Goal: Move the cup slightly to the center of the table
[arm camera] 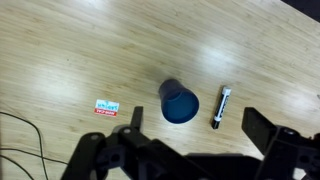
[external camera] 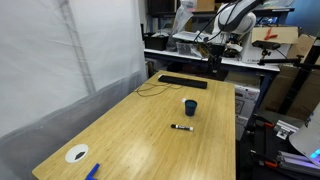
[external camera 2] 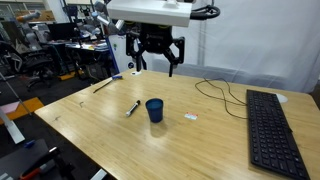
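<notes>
The dark blue cup (external camera: pixel 190 106) stands upright on the light wood table (external camera: pixel 130 135); it shows in both exterior views (external camera 2: pixel 154 109) and in the wrist view (arm camera: pixel 179 102). My gripper (external camera 2: pixel 155 56) hangs open and empty high above the cup, well clear of it. In the wrist view the two fingers (arm camera: pixel 198 128) spread wide, with the cup just beyond them. A black marker pen (external camera: pixel 182 127) lies beside the cup, also seen in an exterior view (external camera 2: pixel 132 108) and the wrist view (arm camera: pixel 221 107).
A black keyboard (external camera 2: pixel 271 128) with a cable (external camera 2: pixel 222 92) lies at one end of the table. A small red-and-white label (arm camera: pixel 106 107) lies near the cup. A white disc (external camera: pixel 77 154) and a blue object (external camera: pixel 92 171) sit at the near end. A cluttered workbench (external camera: pixel 190 45) stands behind.
</notes>
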